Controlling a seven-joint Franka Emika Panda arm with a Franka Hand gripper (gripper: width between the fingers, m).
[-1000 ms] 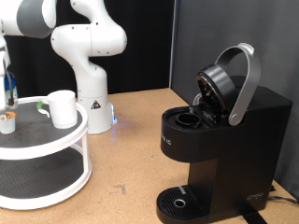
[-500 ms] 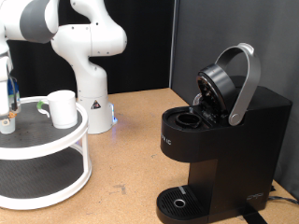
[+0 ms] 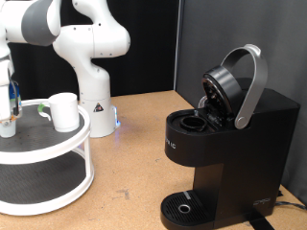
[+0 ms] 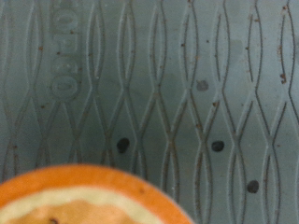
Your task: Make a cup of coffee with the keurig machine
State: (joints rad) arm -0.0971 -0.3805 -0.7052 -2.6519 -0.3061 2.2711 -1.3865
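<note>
since the earlier frames we see the pincer (image 3: 8,107) drop lower at the exterior view's left edge, about 9 o'clock, down onto the top shelf of the round two-tier stand (image 3: 58,144), right where the small pod showed before. the pod's top is now mostly hidden behind the pincer in the exterior view. nothing else has shifted.

pincer state: we cannot tell if it is open or closed, the fingers are cut off by the frame edge and do not show in the wrist view.

wrist view is very close on the grey patterned mat (image 4: 168,84) of the shelf, with dark specks on it, plus an orange round rim with a pale inner band (image 4: 84,196) at the frame edge. we read that as the pod top, blurred.

white mug (image 3: 64,110) stands upright on the same top shelf, just beside the pincer, toward 3 o'clock from it, apart from it.

keurig machine (image 3: 230,153) sits on the tabletop (image 3: 134,163) at about 4 o'clock in the exterior view, well apart from the stand. lid is up, silver-grey handle (image 3: 251,86) raised, pod chamber (image 3: 195,122) open. round drip tray (image 3: 182,206) at the base has no mug on it.

white arm base (image 3: 91,57) stands behind the stand at 11 o'clock.
</note>
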